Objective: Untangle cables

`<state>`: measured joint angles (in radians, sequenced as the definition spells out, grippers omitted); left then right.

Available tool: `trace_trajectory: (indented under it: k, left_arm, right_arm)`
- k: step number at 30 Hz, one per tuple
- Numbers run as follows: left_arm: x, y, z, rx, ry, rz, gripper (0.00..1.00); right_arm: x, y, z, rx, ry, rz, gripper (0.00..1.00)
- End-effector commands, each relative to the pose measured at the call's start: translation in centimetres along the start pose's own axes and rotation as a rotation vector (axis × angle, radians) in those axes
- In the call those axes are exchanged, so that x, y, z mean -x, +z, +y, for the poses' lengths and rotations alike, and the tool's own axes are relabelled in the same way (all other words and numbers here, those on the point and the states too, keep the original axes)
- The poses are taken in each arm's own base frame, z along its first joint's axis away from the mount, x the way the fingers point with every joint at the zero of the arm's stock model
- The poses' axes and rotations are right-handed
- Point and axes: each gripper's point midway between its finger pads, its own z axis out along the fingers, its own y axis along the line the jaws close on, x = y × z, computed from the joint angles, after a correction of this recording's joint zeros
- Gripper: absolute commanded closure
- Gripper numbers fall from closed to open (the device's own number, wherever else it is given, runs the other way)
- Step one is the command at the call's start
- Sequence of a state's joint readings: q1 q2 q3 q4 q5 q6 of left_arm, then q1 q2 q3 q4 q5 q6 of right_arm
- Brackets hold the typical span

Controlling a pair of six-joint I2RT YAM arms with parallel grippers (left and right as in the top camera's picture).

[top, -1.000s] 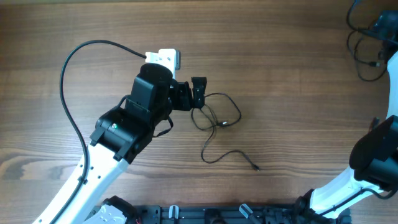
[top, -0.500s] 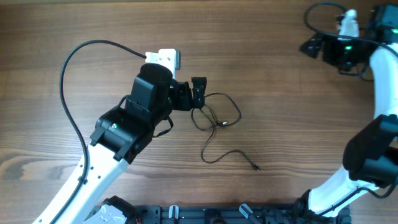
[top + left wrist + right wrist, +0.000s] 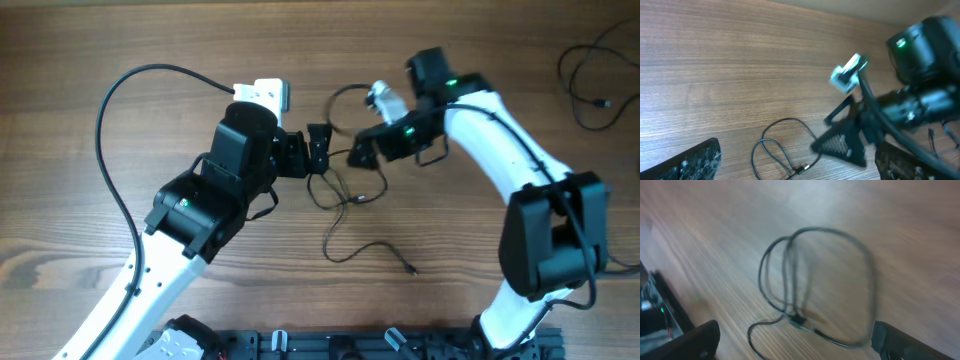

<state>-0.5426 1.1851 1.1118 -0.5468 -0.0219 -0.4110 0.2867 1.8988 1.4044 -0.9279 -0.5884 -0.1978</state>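
Reaching in from the near-left corner of the worktop [image 3: 60, 60], your left arm [image 3: 200, 210] slants toward the centre and sets the left pincer [image 3: 318, 150] just beside the left edge of the tangled cable [image 3: 357, 200]. The left wrist view shows its fingers [image 3: 692, 162] spread wide and holding nothing, with the cable's loops lying on the wood between them. Your right arm [image 3: 500, 120] rises from the near-right corner, arches to the far side and bends back down to the left. That leaves the right pincer [image 3: 362, 155] facing the left one, close beside it over the same loops. The right wrist view is blurred, but its fingers [image 3: 690, 342] are wide apart too, with the cable flat on the wood beneath. The cable's thin tail trails toward you and ends in a small plug [image 3: 412, 270]. A second bunch of cords [image 3: 585, 95] lies at the far-right corner, well apart.
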Motion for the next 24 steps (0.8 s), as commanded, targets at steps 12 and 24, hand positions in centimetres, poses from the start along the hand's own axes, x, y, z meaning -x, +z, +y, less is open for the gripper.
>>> trace_trajectory:
  k: [12, 24]
  left_arm:
    - [5.0, -2.3, 10.4, 0.362, -0.123, -0.195, 0.0]
    - [4.5, -3.1, 13.7, 0.45, -0.107, -0.156, 0.0]
  right_arm:
    - [-3.1, 7.3, 3.4, 0.012, -0.071, 0.065, 0.0]
    - [-2.0, 9.0, 3.1, -0.009, -0.126, 0.0, 0.0]
